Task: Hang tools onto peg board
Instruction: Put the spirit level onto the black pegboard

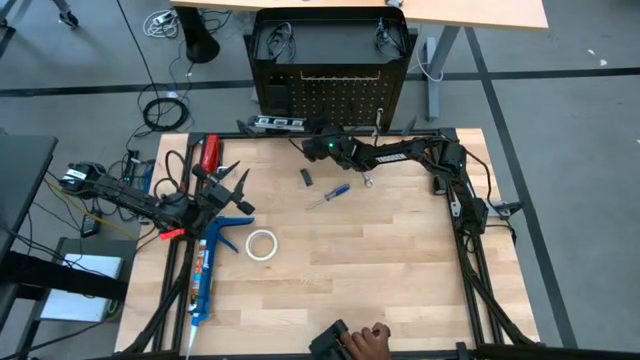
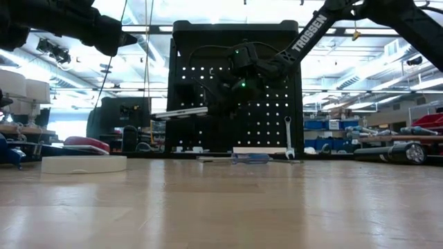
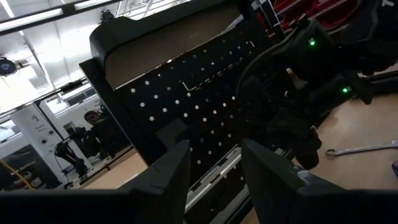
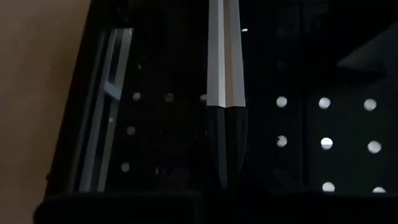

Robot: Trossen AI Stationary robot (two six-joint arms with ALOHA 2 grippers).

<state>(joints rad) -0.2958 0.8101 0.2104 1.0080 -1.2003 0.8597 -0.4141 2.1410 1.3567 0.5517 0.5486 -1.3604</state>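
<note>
Black perforated steel, the peg board (image 1: 340, 92), stands upright at top centre of the high view, just past the far edge of the pale wooden table (image 1: 380, 270).

Right gripper (image 1: 318, 148) is up against the board's lower left area. Its fingers are clamped on a silver spirit level with black ends, which juts out level toward the left of the low view. The level hold is presumably meant to line it up with a hole or hook; which one cannot be told.

One silver wrench (image 2: 288, 136) already hangs upright on the board, lower right in the low view. A second wrench (image 1: 368, 180) lies flat near the board's foot.

Left gripper (image 1: 222, 195) waits at left centre of the high view, fingers apart and empty, pointed toward the board.

Still lying on the table: blue-handled screwdriver (image 1: 328, 196) at centre, white tape roll (image 1: 262, 244) below and to its left, likely awaiting their turn. The blue caulking gun (image 1: 205, 270) lies along the left edge.

A person's hand (image 1: 368, 342) shows at bottom centre.

Writing: "TROSSEN" in white on the right arm (image 2: 309, 33), upper right of the low view. No other text legible.
</note>
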